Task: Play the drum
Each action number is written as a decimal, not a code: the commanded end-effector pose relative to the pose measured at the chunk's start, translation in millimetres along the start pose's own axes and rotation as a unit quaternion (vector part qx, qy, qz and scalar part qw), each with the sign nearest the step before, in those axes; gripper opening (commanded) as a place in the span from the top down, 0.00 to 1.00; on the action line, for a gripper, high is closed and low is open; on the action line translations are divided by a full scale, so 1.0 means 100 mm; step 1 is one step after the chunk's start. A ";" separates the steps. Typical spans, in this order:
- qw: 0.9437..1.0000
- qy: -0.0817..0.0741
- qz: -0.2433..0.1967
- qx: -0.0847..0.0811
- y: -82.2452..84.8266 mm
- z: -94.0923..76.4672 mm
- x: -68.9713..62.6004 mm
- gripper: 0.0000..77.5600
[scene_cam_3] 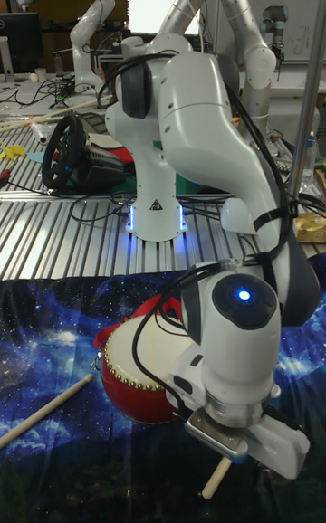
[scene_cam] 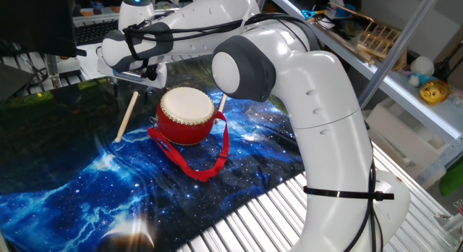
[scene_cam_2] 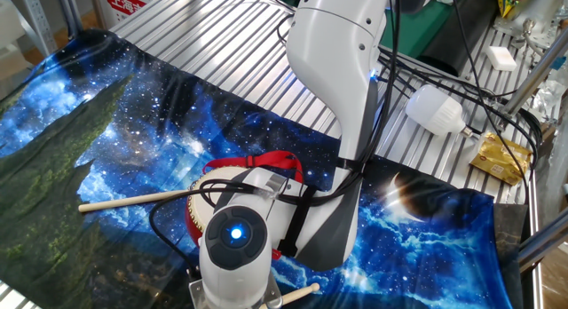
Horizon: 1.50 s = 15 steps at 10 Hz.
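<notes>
Drum [scene_cam: 187, 116] sits upright on the galaxy-print cloth [scene_cam: 87, 187] covering the surface, cream head facing straight up, red ribbon strap [scene_cam: 202, 161] trailing toward the arm's base. One wooden stick [scene_cam: 126, 116] lies just beside it, long axis pointing away from the drum. End effector [scene_cam: 137, 77] hovers near the rim; can't tell if its fingers are apart or together, too hidden.

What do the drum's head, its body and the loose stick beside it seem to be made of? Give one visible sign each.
Drum: head looks like matte cream skin or hide; body glossy red, probably lacquered wood, with brass-coloured studs. Stick: pale bare wood, plain and unpainted.
</notes>
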<state>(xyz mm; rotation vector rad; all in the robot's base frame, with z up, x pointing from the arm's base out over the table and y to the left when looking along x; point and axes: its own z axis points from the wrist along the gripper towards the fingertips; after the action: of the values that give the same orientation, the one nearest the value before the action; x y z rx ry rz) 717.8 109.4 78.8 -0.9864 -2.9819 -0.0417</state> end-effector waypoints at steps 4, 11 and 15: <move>1.000 0.002 -0.015 -0.003 0.03 0.13 -0.01 0.00; 1.000 -0.002 -0.025 0.001 0.03 0.15 -0.01 0.00; 1.000 -0.005 -0.024 0.004 0.03 0.15 -0.01 0.98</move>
<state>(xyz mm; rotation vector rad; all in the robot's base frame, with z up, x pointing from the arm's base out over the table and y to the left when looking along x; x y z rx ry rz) 719.1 112.0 61.0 -0.9103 -3.0055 -0.0359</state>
